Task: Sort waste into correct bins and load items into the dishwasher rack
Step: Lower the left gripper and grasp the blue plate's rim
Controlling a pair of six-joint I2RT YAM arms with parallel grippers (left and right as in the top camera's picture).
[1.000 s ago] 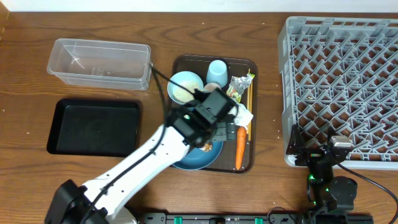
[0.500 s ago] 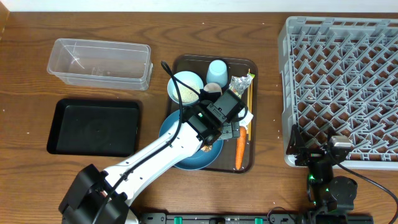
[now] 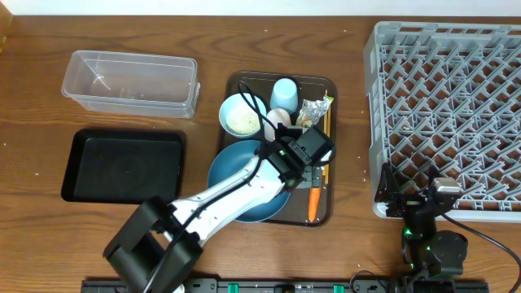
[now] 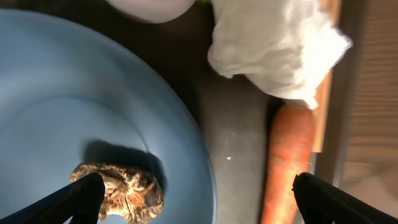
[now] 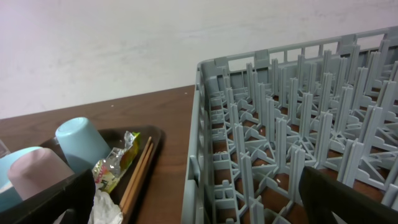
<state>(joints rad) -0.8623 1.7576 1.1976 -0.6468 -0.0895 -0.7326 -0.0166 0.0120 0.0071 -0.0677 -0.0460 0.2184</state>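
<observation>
**Desk** (image 3: 49, 236): wooden, carrying all items below.

**Dishwasher rack** (image 3: 444, 114): grey, standing well to the right of the serving tray (image 3: 330, 83). No items loaded.

**Bins:** the clear tub (image 3: 130, 81) sits left of the serving tray's far corner. The black tray (image 3: 122, 165) sits left of its near half. No waste is seen in either.

**Blue dish** (image 3: 232, 171): on the near-left part of the serving tray, overhanging its left rim.

**White bowl** (image 3: 242, 115): in the tray's far-left part, holding the rice grains (image 3: 241, 124).

**Left pincer** (image 4: 198, 186): spread wide, holding nothing, low over the tray's right half. One finger hangs above the dish and the other near the tray's right rim.

**Right pincer** (image 5: 198, 186): spread wide, holding nothing. It is off the tray to the right, beside the rack's near-left corner.

**Carrot** (image 4: 286, 162): lying lengthwise along the tray's near-right edge.

**Napkin** (image 4: 273, 43): crumpled, on the tray just beyond the carrot's far end, overlapping it.

**Cups:** the light-blue cup (image 3: 283, 94) stands at the middle of the tray's far edge. The small white cup (image 3: 279, 119) is just nearer than it.

**Chopsticks** (image 3: 326, 126): along the tray's right rim.

**Foil wrapper** (image 3: 313, 110): in the tray's far-right part, beside the chopsticks.

**Brown lump** (image 4: 121, 190): resting on the blue dish, close to the finger above the dish.
</observation>
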